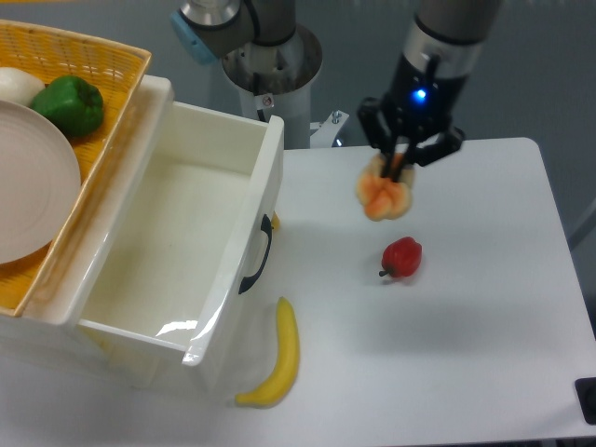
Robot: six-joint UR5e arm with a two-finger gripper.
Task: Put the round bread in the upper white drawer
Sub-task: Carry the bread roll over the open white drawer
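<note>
The round bread (386, 196) is a pale tan lumpy bun with orange creases, to the right of the drawer and behind the red pepper. My gripper (402, 168) comes down on it from above and is shut on its top; the bun looks slightly blurred and is lifted high off the table. The upper white drawer (244, 270) is pulled open at the left, its inside empty, with a dark curved handle (261, 263) on its front panel.
A small red pepper (402, 257) lies just in front of the bread. A banana (279, 358) lies by the drawer's front corner. A yellow woven basket (93, 60) at the top left holds a green pepper (71, 104), a plate and a white round item.
</note>
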